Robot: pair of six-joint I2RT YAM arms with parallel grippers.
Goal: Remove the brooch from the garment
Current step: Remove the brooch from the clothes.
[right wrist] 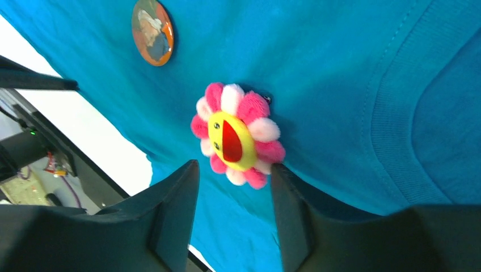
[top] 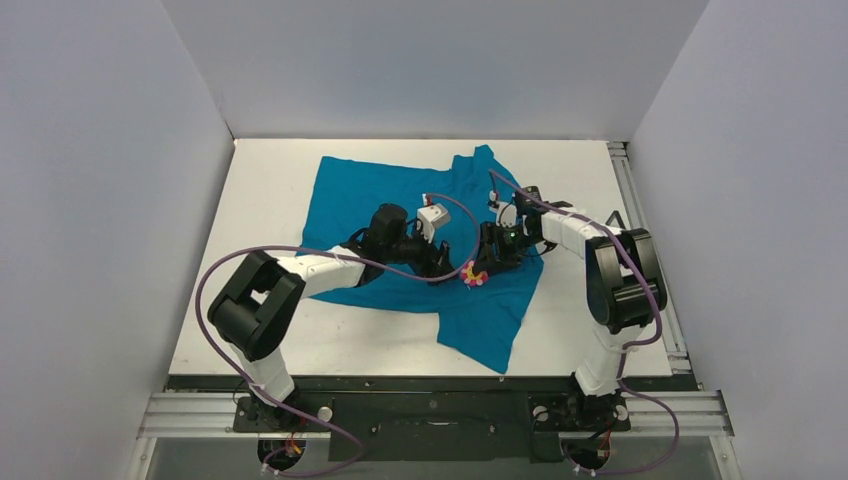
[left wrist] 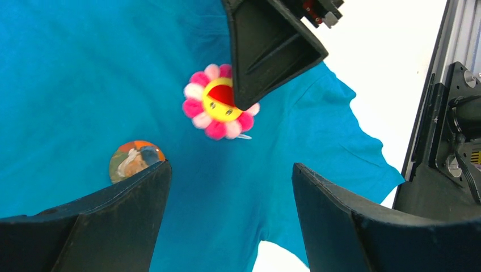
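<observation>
1. Seen from above, a teal garment (top: 400, 200) lies spread on a white table (top: 300, 330). A small flower brooch (top: 473, 276) sits on it, and two robot arms reach in to the brooch from either side.
2. The brooch (right wrist: 237, 136) has pink and pale petals around a yellow centre with a red mark. It lies face up and flat against the cloth, so it appears to be fastened on.
3. The right gripper (right wrist: 233, 167) has its fingers parted to roughly the brooch's width, with the tips at the brooch's edge. From the left wrist camera, one right finger covers part of the petals. It is not closed on anything.
4. The left gripper (left wrist: 230, 167) is spread wide and holds nothing. It hangs over bare cloth just beside the brooch. It does not touch the fabric.
5. A round picture badge (left wrist: 135, 158) with an orange rim sits on the cloth near the brooch, just beside one left fingertip. It is not the target.
6. The step in hand appears to be lining up the grasp.
7. Next, the right fingers likely need to close on the flower's rim. The left gripper probably should press the cloth beside the brooch so the shirt does not lift with it. The pin fastening is hidden, so how it releases is unknown.
8. No container shows in any view.
</observation>
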